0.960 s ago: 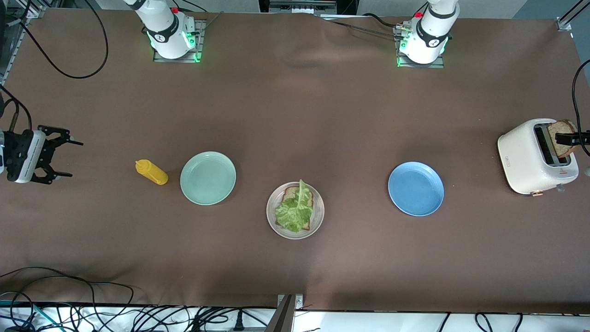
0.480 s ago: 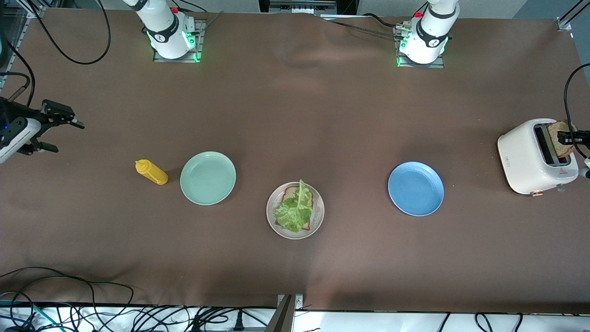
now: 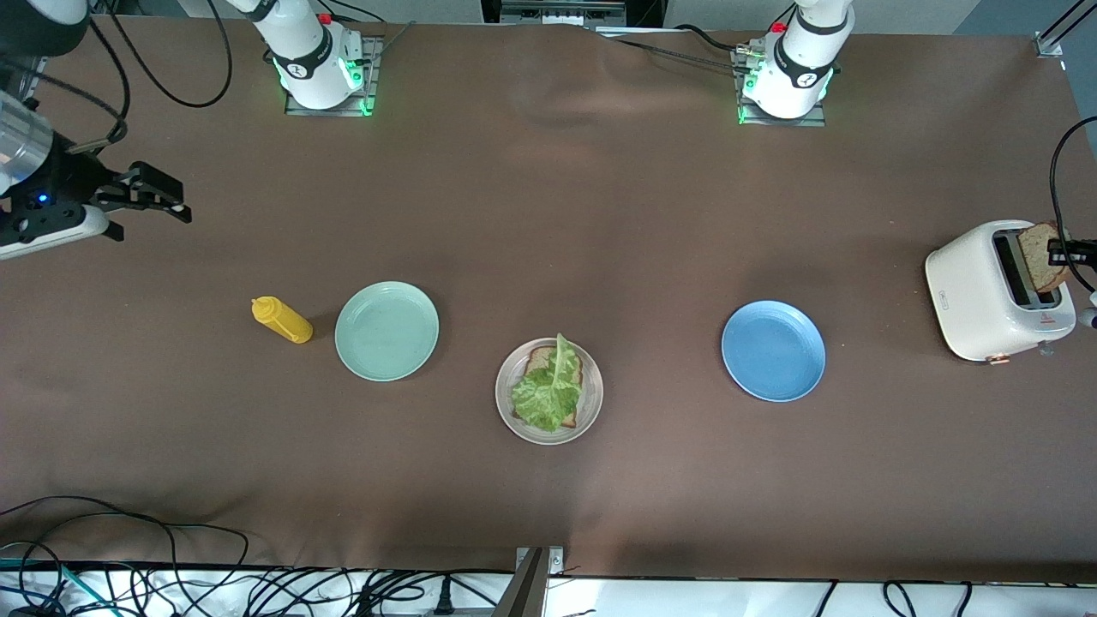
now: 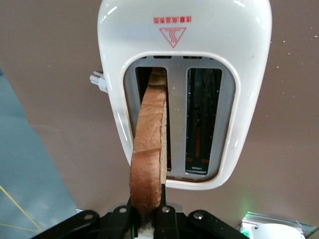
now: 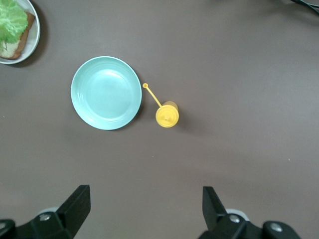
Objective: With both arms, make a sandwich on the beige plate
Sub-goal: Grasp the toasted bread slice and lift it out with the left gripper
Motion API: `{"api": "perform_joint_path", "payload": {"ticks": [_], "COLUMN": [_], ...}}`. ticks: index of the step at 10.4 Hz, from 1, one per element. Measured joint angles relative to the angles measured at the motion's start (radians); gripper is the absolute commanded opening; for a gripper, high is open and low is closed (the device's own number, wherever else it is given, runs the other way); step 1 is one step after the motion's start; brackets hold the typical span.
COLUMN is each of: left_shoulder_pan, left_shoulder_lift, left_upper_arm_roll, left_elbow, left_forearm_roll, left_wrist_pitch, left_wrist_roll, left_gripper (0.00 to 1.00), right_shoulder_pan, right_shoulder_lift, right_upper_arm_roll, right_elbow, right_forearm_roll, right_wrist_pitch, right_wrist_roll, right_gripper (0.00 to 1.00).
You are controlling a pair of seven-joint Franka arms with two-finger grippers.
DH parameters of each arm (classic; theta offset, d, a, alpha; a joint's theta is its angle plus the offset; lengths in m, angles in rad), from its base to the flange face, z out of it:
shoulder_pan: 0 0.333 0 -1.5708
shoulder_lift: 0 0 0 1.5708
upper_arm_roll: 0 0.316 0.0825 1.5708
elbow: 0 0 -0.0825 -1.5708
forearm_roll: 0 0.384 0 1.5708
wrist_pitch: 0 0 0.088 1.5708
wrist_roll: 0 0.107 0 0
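Lettuce (image 3: 548, 390) on toast (image 3: 559, 367) on plate (image 3: 506, 403); slice (image 4: 148, 149) in toaster (image 3: 973, 296).

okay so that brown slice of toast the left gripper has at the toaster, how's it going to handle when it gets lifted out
Brown toast slice stands straight on edge, unsagging: probably stiff. Thin and porous-looking: likely light. Left gripper pinches only its edge above the white toaster, so it may crumble or pivot.

Brown table cloth (image 3: 548, 214). Beige plate (image 3: 591, 407) with brown toast, ruffled green lettuce (image 3: 546, 394). Beside it, mint-green plate (image 3: 386, 331), yellow bottle (image 3: 281, 320), blue plate (image 3: 773, 350). White toaster (image 3: 986, 296), red markings, brown slice (image 4: 149, 149).
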Motion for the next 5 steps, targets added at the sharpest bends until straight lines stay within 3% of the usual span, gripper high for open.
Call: {"api": "perform_joint_path", "payload": {"ticks": [3,5], "left_shoulder_pan": [-0.001,-0.011], "left_shoulder_lift": [-0.014,-0.027], "left_upper_arm_roll": [-0.007,-0.036], "left_elbow": [0.114,0.186], "left_forearm_roll": [0.0,-0.003], "left_wrist_pitch": [-0.131,-0.221], "left_wrist_roll": [0.05,0.065], "left_gripper": [0.0,0.0], "right_shoulder_pan": [0.016,-0.052], "right_shoulder_lift": [-0.002,0.001], "right_upper_arm_roll": [0.001,0.052], "right_elbow": [0.065,0.097], "right_forearm_roll": [-0.014,-0.014], "right_wrist_pitch": [-0.049,-0.084], "right_wrist_roll": [0.061,0.061], "right_gripper": [1.0,1.0]}}
